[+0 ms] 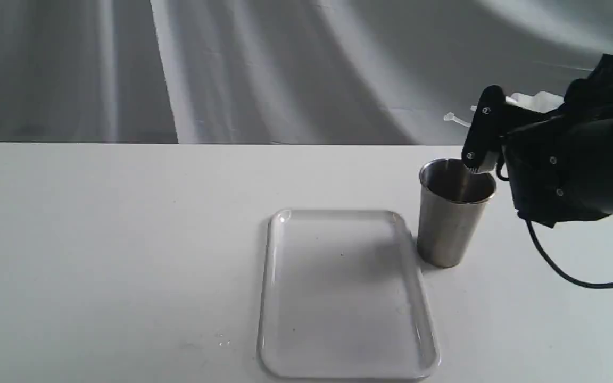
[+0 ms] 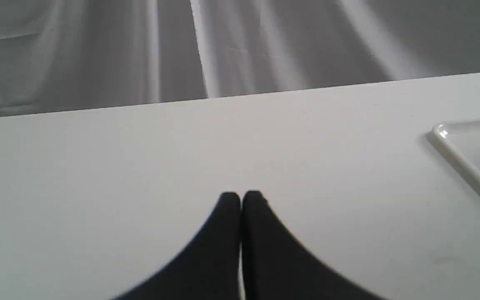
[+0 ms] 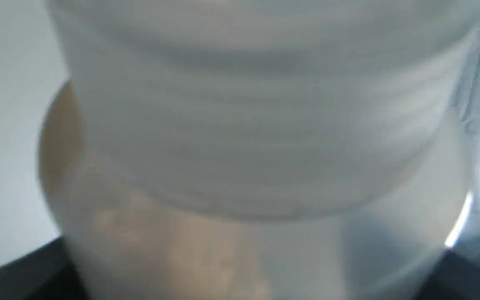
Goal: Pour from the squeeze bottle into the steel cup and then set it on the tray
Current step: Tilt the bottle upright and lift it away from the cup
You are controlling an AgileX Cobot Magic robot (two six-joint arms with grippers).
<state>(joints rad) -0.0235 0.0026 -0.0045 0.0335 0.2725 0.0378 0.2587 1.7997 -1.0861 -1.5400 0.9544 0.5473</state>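
My right gripper (image 1: 485,159) is shut on the squeeze bottle (image 1: 538,100), held tilted over the steel cup (image 1: 447,223). Only a whitish bit of the bottle and its cap strap (image 1: 455,118) show behind the black finger, which hides the nozzle. In the right wrist view the blurred translucent bottle (image 3: 265,125) fills the picture, with amber liquid (image 3: 173,250) inside. The cup stands upright on the table, just right of the white tray (image 1: 338,298). My left gripper (image 2: 240,196) hovers shut and empty over bare table, with the tray's corner (image 2: 469,146) off to its side.
The white table (image 1: 99,239) ends at a far edge against a grey draped cloth (image 1: 285,69). A black cable (image 1: 567,274) hangs from the right arm down to the table near the cup.
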